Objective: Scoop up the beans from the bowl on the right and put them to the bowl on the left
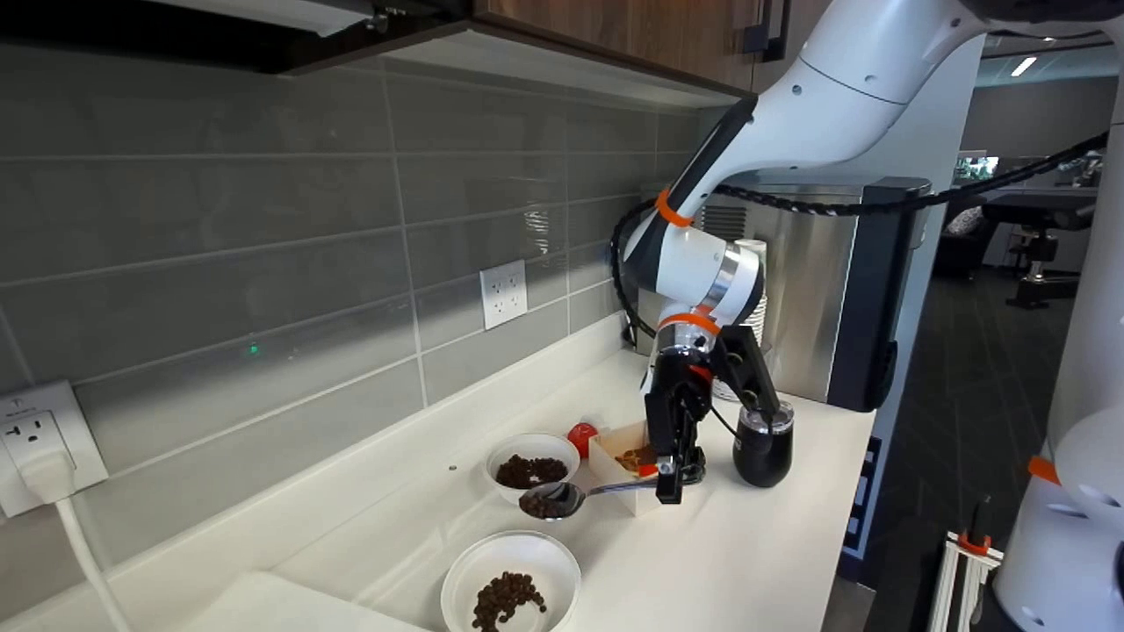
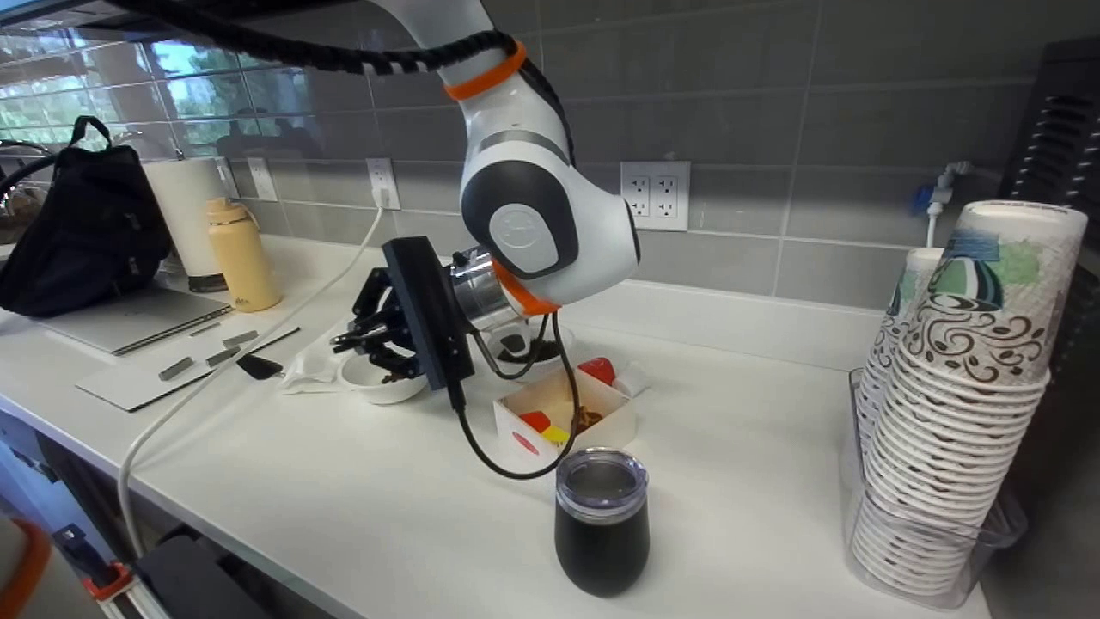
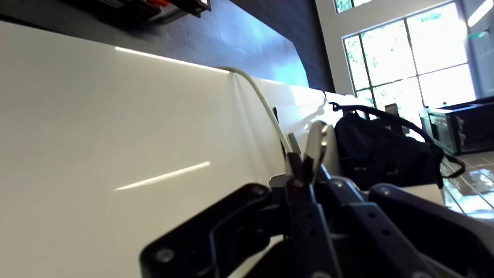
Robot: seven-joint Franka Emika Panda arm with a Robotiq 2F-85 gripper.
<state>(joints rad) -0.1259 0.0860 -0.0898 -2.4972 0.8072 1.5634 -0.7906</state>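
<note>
The arm (image 1: 817,105) is painted white and rounded. Small dots (image 1: 796,89) are spread on it, and orange bands (image 2: 490,76) are wrapped around it. A thick black cable (image 1: 878,209), speckled with white, is strung along it. One joint (image 2: 516,182) is capped in black, with a pale disc (image 2: 522,242). The gripper (image 3: 301,168) is coloured black, with silver screws (image 3: 165,255). A flat black box (image 2: 428,314) is fitted with a thin wire (image 2: 518,475).

Two white bowls (image 1: 546,563) (image 1: 562,455), one spoon (image 1: 575,499), one box (image 2: 614,430), one tumbler (image 2: 601,537), two cup stacks (image 2: 950,430) (image 2: 885,344), one backpack (image 2: 94,228), one bottle (image 2: 242,260)
</note>
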